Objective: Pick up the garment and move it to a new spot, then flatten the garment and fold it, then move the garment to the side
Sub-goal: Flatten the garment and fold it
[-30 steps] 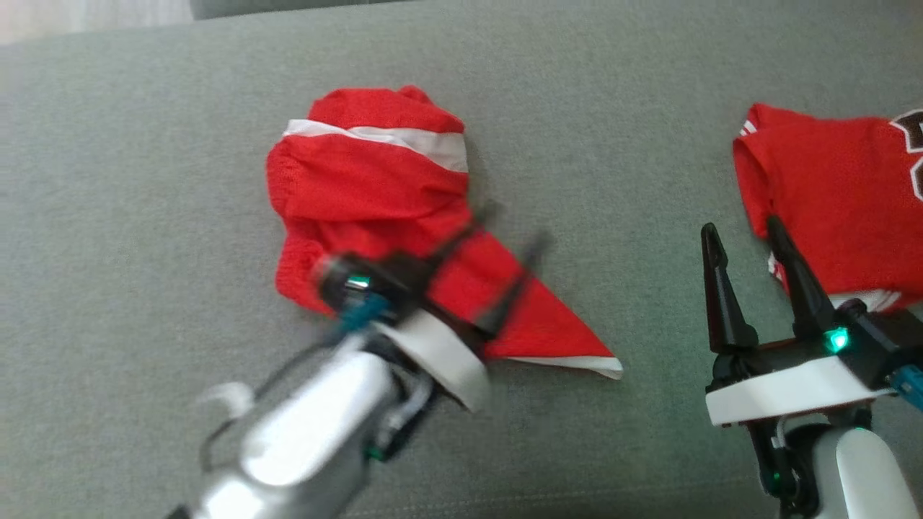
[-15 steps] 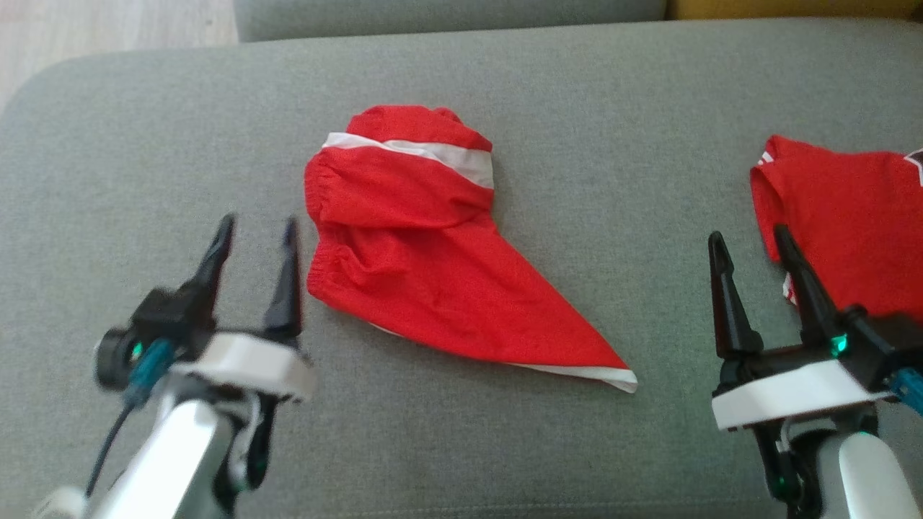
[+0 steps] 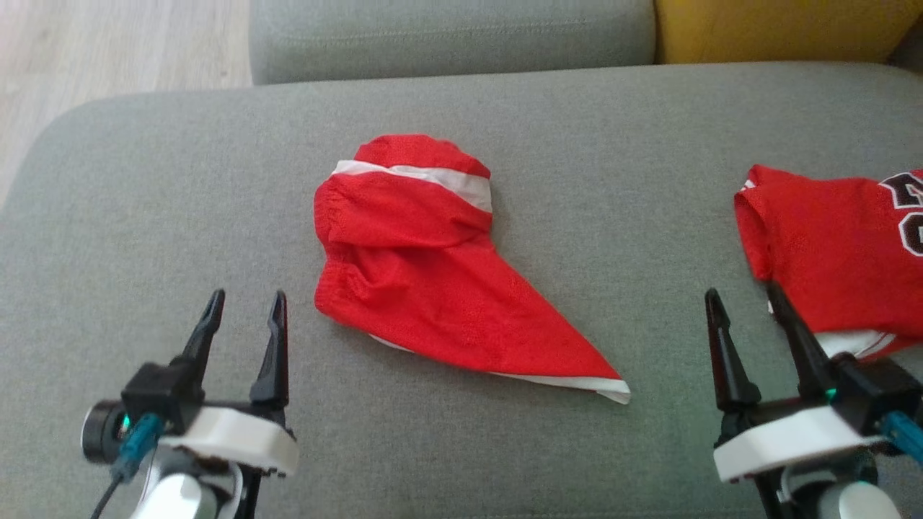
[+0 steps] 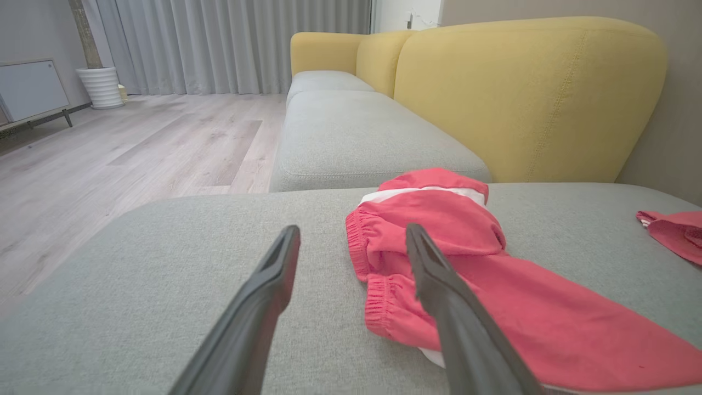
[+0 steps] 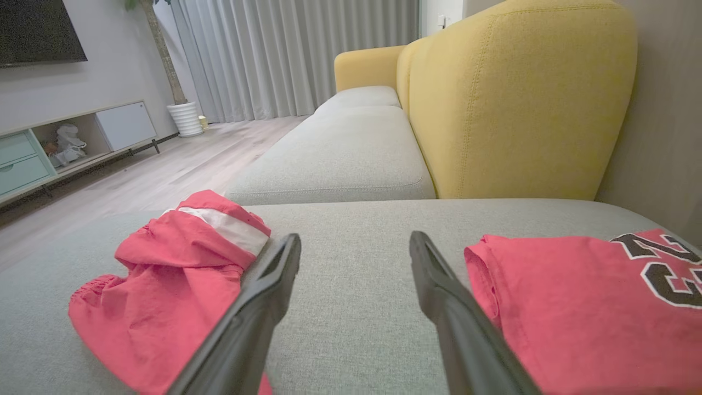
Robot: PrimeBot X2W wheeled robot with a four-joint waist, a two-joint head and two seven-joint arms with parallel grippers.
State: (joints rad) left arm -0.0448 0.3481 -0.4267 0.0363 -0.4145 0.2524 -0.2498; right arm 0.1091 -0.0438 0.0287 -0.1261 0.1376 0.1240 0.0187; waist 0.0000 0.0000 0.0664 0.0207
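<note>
Grey sofa cushion (image 3: 144,216); red garment (image 3: 425,288) crumpled at its middle, not flat. Left gripper (image 3: 247,297) pulled back from above it, now beside, wide open, empty; right gripper (image 3: 743,290) likewise empty. Probably just released; flattening next.

red garment (image 3: 425,281) with white bands, beside the left claw (image 3: 245,306); red jersey (image 3: 829,245) with dark white-edged lettering, by the right claw (image 3: 746,303); grey cushion (image 3: 180,194).

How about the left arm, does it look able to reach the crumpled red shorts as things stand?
Probably yes. The left gripper stands open just beside the red shorts, near their waistband edge, with bare grey cushion between them and nothing in the way.
</note>
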